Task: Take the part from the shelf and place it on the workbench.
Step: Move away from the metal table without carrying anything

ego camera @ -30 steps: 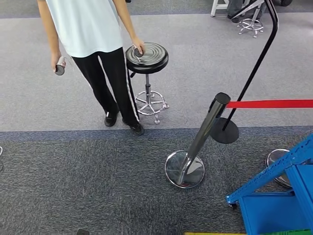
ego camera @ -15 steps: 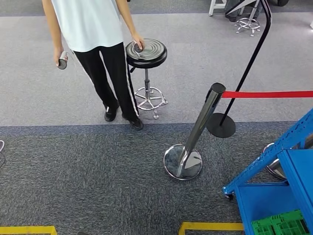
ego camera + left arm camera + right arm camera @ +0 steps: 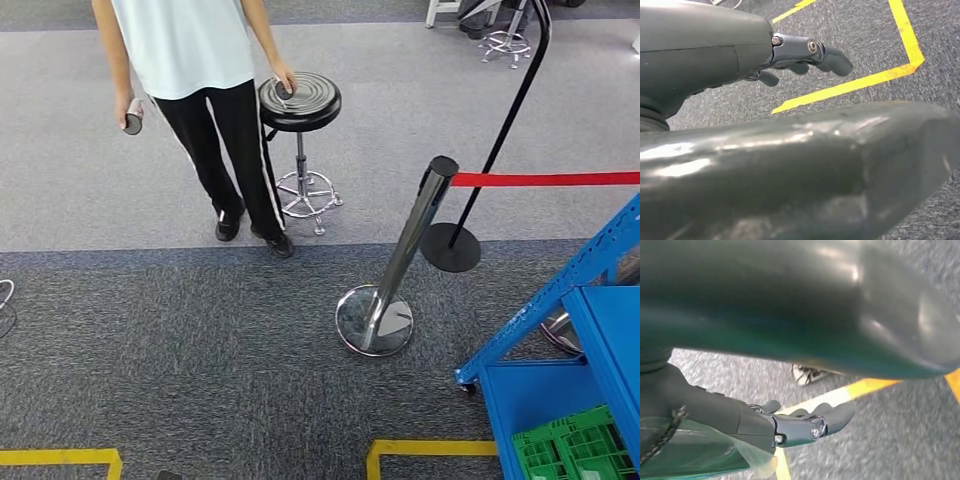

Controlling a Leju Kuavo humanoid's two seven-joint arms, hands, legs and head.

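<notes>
Left hand [image 3: 806, 52] hung empty over the carpet, fingers loosely extended. Right hand [image 3: 802, 422] was the same (nothing held). Blue shelf [image 3: 581, 330] stood nearby.

shelf [image 3: 581, 300]: blue metal frame, slanting in from the lower right corner of the head view, standing on grey carpet
crate [image 3: 577, 452]: green plastic, latticed, sat inside the shelf at the bottom right edge; contents could not be told
</notes>
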